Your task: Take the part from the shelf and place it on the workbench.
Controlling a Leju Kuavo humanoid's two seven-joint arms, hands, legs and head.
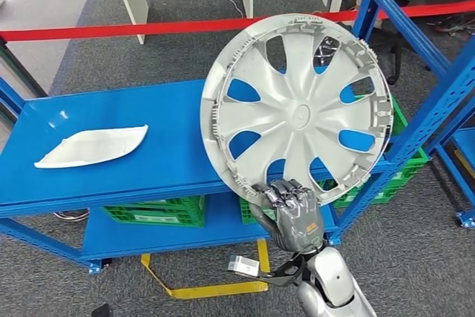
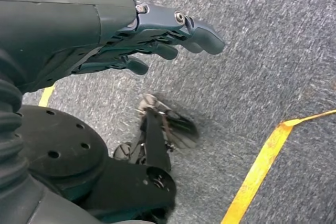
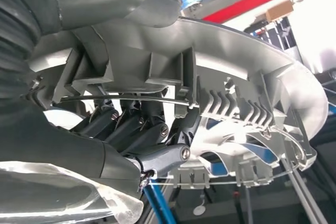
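Grey carpet and a red barrier tape (image 1: 168,29) frame a blue shelf (image 1: 168,146), above which the part, a silver wheel cover (image 1: 297,113), is lifted, tilted with its back toward the camera. Its lower rim sits in the right robot hand (image 1: 291,209), whose fingers (image 3: 134,129) curl through the rim's ribbed back; the disc stands up and away from that hand. The left robot hand (image 2: 158,40) hangs over the floor, fingers loosely extended, holding nothing. A white trim piece (image 1: 92,146) lies on the shelf's left side. Green crates (image 1: 156,211) sit below. No bench is visible, so carrying probably means turning away.
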